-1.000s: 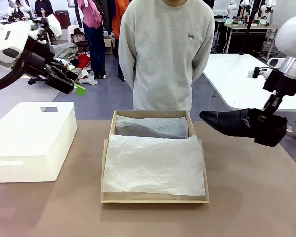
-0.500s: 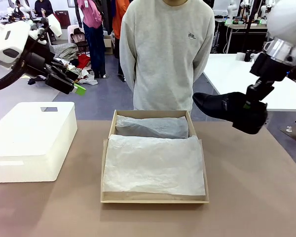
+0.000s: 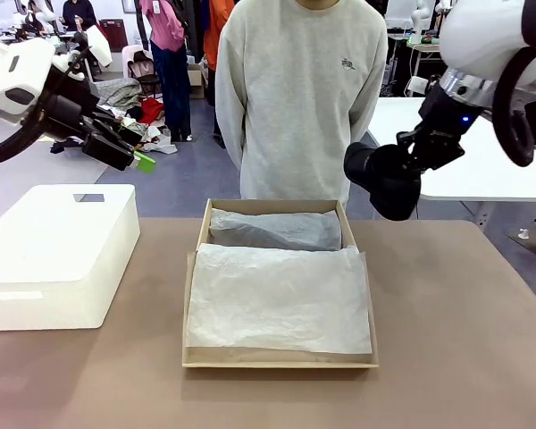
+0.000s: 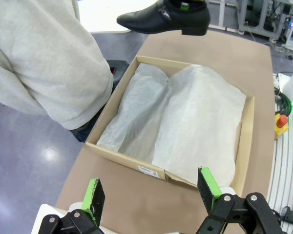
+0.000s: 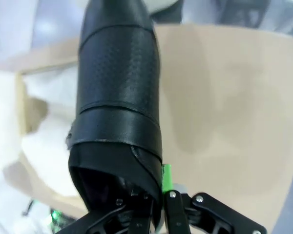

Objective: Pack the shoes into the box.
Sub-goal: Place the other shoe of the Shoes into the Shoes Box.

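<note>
The right tool (image 3: 422, 150) grips one shoe (image 3: 384, 179) aloft near the box (image 3: 277, 361), whose tissue (image 3: 277, 299) shows no shoe yet, so packing seems barely begun; the left tool (image 4: 151, 191) gapes wide, empty.

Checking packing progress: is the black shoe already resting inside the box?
No, the shoe hangs in the air, clamped in the right end effector, raised clear of the box.
</note>
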{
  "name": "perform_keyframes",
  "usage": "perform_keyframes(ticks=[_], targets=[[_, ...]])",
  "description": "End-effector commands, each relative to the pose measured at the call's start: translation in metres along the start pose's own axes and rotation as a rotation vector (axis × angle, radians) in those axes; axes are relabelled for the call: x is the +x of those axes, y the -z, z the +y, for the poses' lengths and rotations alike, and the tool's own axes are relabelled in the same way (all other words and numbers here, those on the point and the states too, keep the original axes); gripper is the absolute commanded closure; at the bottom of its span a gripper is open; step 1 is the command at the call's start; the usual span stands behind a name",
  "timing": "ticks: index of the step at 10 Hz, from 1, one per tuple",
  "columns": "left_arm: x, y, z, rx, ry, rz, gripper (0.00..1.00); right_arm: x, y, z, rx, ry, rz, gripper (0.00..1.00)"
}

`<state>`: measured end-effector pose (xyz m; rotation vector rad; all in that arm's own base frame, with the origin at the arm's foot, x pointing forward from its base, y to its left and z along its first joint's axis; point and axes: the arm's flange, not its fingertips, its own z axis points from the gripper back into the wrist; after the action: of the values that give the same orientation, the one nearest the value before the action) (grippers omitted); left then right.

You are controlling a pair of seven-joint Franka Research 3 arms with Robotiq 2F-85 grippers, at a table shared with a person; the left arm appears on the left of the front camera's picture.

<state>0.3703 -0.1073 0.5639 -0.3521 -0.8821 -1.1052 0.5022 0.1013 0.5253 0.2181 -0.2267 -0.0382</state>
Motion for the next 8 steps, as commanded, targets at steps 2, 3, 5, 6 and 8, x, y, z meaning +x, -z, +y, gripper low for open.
perform_keyframes(ticks=[2,3,5,6,8], targets=[[-0.0011,0.0006,0.0024,-0.015,0.013,-0.023,0.00,0.0057,0.0084,0.0174,-0.119,0.104,-0.059,1.00],[-0.0011,0.0006,0.0024,-0.015,0.013,-0.023,0.00,0.0057,0.0081,0.0172,-0.105,0.102,-0.048,1.00],[-0.0011,0.0006,0.0024,-0.015,0.013,-0.023,0.00,0.0040,0.0075,0.0122,-0.078,0.075,-0.056,1.00],[-0.0011,0.0006,0.0024,-0.015,0.013,-0.023,0.00,0.0040,0.0075,0.0122,-0.078,0.075,-0.056,1.00],[-0.0011,0.0006,0.0024,-0.015,0.013,-0.023,0.00,0.0040,0.0075,0.0122,-0.078,0.075,-0.056,1.00]])
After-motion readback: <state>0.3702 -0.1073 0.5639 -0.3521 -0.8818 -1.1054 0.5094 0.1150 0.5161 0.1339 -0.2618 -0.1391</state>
